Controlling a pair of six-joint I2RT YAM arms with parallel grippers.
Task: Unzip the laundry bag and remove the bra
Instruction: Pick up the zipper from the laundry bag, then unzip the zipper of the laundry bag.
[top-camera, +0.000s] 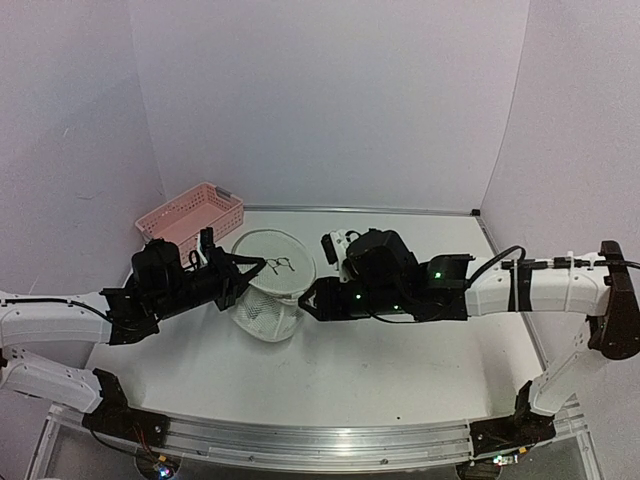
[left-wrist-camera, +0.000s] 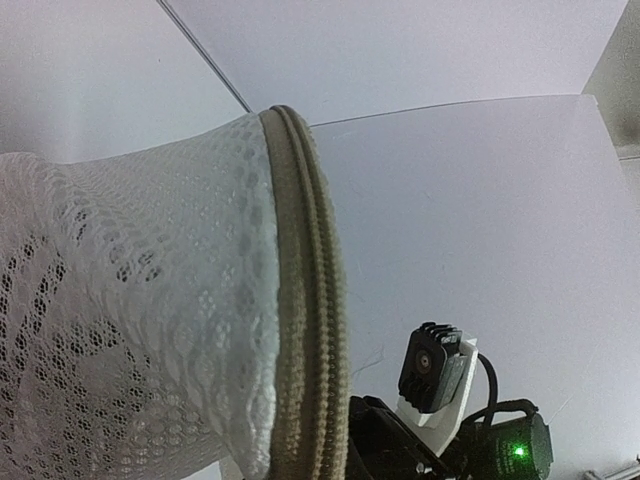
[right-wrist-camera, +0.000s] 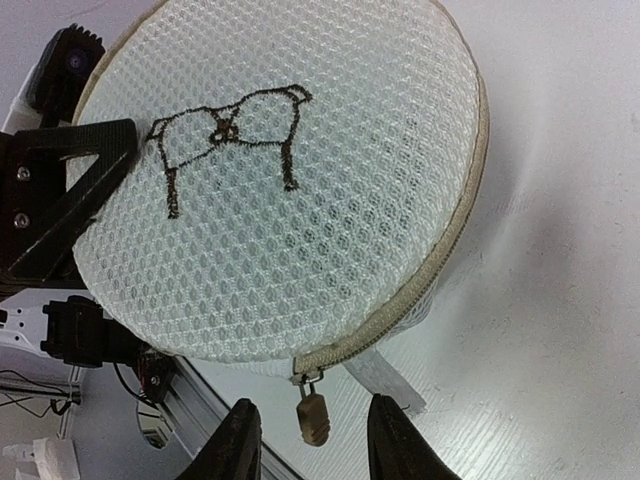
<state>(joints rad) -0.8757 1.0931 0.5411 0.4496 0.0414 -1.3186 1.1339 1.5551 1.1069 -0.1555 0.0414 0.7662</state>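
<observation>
Right gripper (right-wrist-camera: 314, 402) first: its jaws stand part open, with the zip pull (right-wrist-camera: 314, 418) hanging between the two fingers (right-wrist-camera: 243, 445). It touches neither finger, so nothing is gripped there. The pull sits at the end of the beige zip (right-wrist-camera: 440, 265), on the near rim of the laundry bag (top-camera: 272, 285).

The zip looks closed along every stretch we can see, in both wrist views.

The bag is held up above the table (top-camera: 400, 370), between the two grippers. Its flat round face is tilted up, with the black glasses-like logo (right-wrist-camera: 230, 130) on it.

Left gripper (top-camera: 232, 275) is closed on the bag's left side. From the right wrist we see one of its black fingers (right-wrist-camera: 70, 195) pressed against the mesh edge. The left wrist view is half filled with mesh and zip rim, and its own fingers are out of frame.

We cannot make out the bra through the mesh – only vague darker patches.

Both arms reach in low from either side, with the right arm's wrist just right of the bag.

Further back, a pink slotted basket (top-camera: 190, 212) sits at the far left of the table – near the bag but not touching it.
</observation>
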